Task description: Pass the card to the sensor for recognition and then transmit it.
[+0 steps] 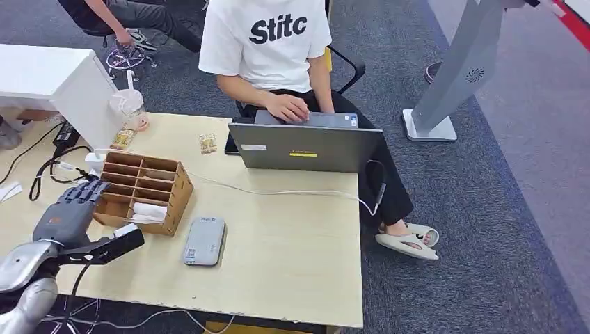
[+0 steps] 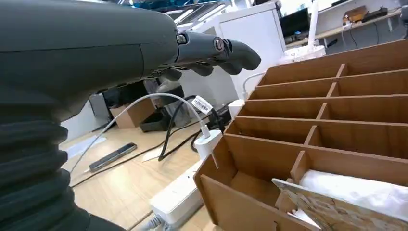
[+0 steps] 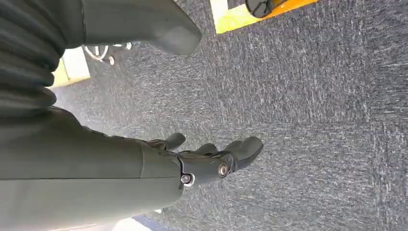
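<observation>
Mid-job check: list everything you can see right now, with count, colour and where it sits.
Organizer: one, brown wood, table's left, a white plastic-wrapped packet in its near slot.
Sensor: one, grey, flat beside the organizer.
Laptop: one, grey, table's far edge.
Cup: one, clear, far left corner.
Power strip: one, white, by the organizer.
Table: one, light wood.
People: two, one in a white shirt, typing, another partly seen at the far left.
Left hand: dark grey, empty, beside the organizer.
Right hand: dark grey, empty, over carpet.

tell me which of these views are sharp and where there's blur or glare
Head view: even indoor light, the wooden organizer and laptop sharp, soft shadows. Left wrist view: the left robot hand up close looks soft, the bright background washes out. Right wrist view: the right robot hand is fairly crisp, the carpet grainy.
</observation>
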`<state>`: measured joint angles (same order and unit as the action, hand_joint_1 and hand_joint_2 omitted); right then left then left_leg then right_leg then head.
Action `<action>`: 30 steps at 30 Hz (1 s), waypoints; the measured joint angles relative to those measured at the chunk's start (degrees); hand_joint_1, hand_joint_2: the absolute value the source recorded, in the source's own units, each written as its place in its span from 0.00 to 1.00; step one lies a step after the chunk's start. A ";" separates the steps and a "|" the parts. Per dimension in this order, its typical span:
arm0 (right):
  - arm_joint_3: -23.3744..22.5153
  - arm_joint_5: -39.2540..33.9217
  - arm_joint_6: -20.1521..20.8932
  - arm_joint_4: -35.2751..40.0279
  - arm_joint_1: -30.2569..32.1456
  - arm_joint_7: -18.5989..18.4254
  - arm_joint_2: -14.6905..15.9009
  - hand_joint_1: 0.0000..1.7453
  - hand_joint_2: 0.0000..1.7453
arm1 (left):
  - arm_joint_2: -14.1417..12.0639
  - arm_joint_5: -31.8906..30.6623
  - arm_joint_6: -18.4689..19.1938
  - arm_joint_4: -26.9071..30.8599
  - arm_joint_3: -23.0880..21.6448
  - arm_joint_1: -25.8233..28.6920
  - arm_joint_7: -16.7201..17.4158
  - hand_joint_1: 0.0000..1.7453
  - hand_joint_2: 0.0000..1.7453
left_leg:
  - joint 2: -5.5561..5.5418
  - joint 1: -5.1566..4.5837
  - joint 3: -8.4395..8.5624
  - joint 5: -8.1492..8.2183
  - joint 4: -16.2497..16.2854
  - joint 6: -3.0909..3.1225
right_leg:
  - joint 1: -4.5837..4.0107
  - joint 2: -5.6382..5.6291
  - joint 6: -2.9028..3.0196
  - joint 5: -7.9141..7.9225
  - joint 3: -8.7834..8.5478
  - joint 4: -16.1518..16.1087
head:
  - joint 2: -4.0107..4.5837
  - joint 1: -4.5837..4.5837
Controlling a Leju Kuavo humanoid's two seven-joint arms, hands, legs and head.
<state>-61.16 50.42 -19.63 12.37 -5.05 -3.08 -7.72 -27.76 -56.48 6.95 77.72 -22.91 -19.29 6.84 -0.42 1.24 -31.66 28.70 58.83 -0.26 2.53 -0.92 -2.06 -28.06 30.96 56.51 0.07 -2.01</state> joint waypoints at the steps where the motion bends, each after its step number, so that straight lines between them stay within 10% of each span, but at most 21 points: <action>1: 0.00 0.02 0.00 0.00 0.00 0.00 0.00 0.00 1.00 | 0.11 0.00 -0.02 -0.24 0.00 -0.01 0.00 0.00 1.00 | 0.00 0.00 0.00 0.00 0.00 0.00 | 0.00 0.00 0.00 0.00 0.00 0.00 | 0.00 -0.02; 30: 0.00 1.16 0.07 0.00 -0.01 0.18 -0.02 0.00 1.00 | 4.87 -3.21 -3.34 -4.57 0.00 -0.13 -2.93 0.00 1.00 | -0.01 0.00 0.01 0.00 0.00 0.00 | 0.00 0.01 0.00 0.01 0.00 0.00 | 0.00 0.00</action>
<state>-61.15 51.58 -19.56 12.37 -5.07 -2.91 -7.74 -22.88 -59.69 3.61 73.16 -22.91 -19.43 3.91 -0.43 1.24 -31.66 28.70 58.84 -0.26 2.53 -0.91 -2.06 -28.06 30.96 56.51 0.07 -2.01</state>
